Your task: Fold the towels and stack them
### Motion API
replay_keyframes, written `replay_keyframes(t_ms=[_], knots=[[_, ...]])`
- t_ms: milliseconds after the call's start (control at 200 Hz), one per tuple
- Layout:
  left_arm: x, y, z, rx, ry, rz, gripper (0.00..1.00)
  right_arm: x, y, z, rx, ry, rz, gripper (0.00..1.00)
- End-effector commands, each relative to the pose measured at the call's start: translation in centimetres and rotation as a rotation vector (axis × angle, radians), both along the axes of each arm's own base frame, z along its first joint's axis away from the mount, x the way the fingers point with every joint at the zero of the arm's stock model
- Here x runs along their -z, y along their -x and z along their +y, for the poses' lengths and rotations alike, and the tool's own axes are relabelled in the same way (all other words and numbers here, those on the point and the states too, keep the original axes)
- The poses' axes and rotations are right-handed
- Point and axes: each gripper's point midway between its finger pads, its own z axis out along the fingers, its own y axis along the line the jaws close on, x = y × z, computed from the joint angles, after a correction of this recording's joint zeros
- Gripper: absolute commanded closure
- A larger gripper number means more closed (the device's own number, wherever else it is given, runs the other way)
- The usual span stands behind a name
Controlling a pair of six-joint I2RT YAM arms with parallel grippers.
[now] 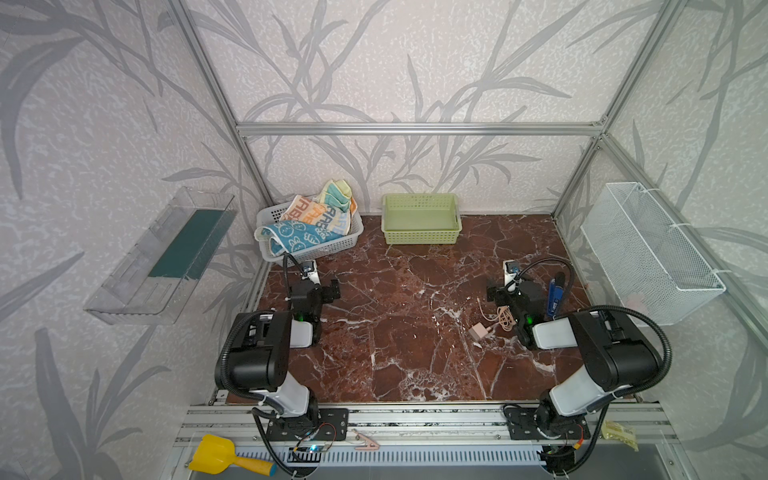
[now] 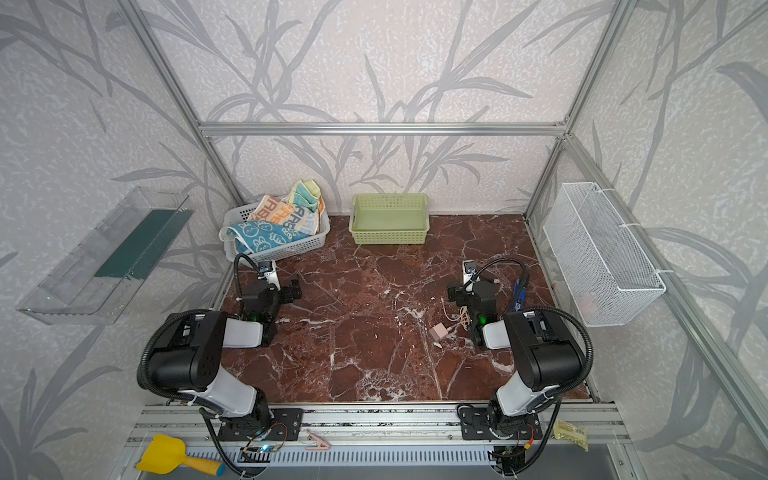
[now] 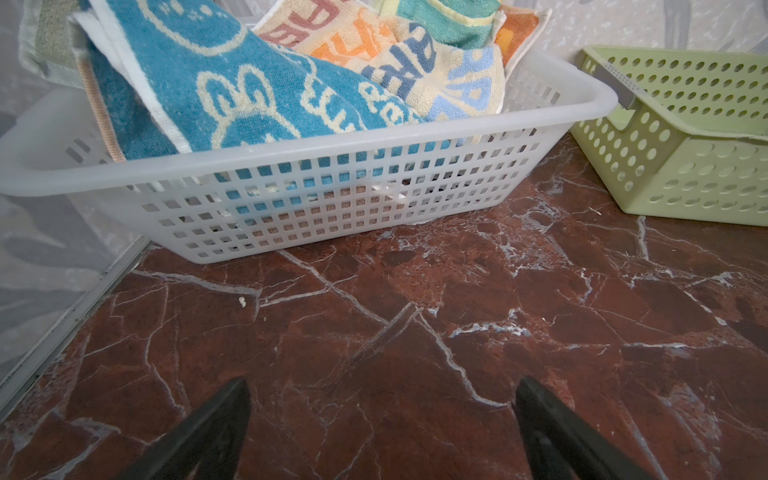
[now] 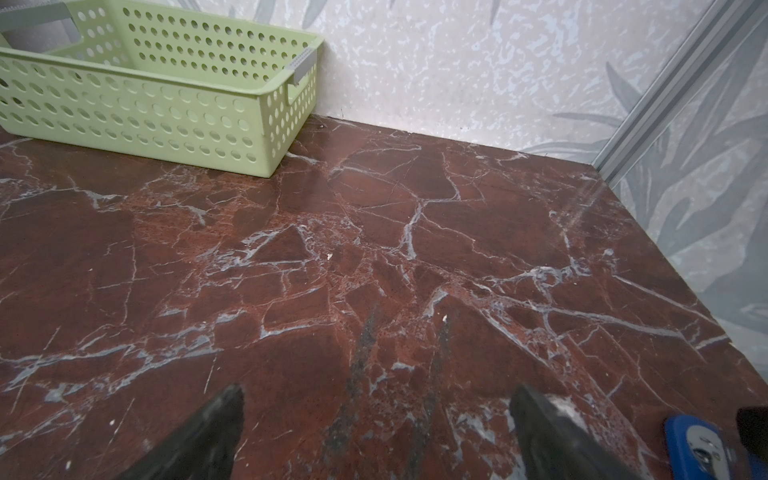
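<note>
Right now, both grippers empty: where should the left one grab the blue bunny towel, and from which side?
Pinch the blue bunny towel at its white-hemmed edge near the white basket's left corner. The towel lies on top, and that edge stands above the near rim. The open left gripper can probably come over the rim from the table side, one finger per face.

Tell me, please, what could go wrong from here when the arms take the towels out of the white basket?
1. The towels lie tangled in the white basket, and the blue bunny towel hangs over its rim. Pulling one with the open left claw may drag out others or tip the basket.
2. A pink charger with its cable lies on the table close to the open right claw. A spread towel or that claw could snag it.
</note>
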Motion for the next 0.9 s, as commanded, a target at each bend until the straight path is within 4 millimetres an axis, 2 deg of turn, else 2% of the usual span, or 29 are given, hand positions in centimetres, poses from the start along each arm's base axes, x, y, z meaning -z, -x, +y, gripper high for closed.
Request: replay_keyframes(t_ms=[0,90,200,250,400,450,530,645,710,895], knots=[[-0.9,0.0,0.1,-0.002,-0.015,-0.024,0.01,-0.7,-0.1,-0.2,0.001,-0.011,-0.015,0.01],[-0.9,0.0,0.1,-0.001,-0.012,-0.024,0.01,-0.9,-0.1,-0.3,0.008,-0.009,-0.019,0.01],[-2.0,0.4,-0.3,0.018,-0.022,-0.054,0.01,-2.7,0.2,-0.6,0.023,-0.009,-0.021,0.01],[-2.9,0.7,0.2,-0.022,-0.021,-0.058,0.01,-3.8,0.3,-0.8,0.037,-0.014,-0.003,0.01],[-5.8,0.3,1.5,-0.111,0.017,0.024,0.01,-5.7,0.4,-1.2,0.106,-0.074,0.200,0.01],[-7.4,-0.4,1.8,-0.152,0.074,0.014,0.01,-6.6,0.1,-0.7,0.100,-0.088,0.234,0.01],[-9.3,-2.1,1.2,-0.124,0.118,0.051,0.03,-7.7,-0.3,0.4,0.100,-0.112,0.263,0.01],[-10.8,-5.3,0.5,-0.090,0.138,0.210,0.08,-9.0,-1.0,3.4,0.055,-0.115,0.290,0.00],[-11.0,-7.3,-0.3,-0.053,0.162,0.305,0.13,-9.5,-1.5,6.1,0.008,-0.094,0.311,0.00],[-9.2,-12.7,-1.2,-0.024,0.237,0.438,0.20,-9.1,-2.8,15.2,-0.180,-0.101,0.390,0.04]])
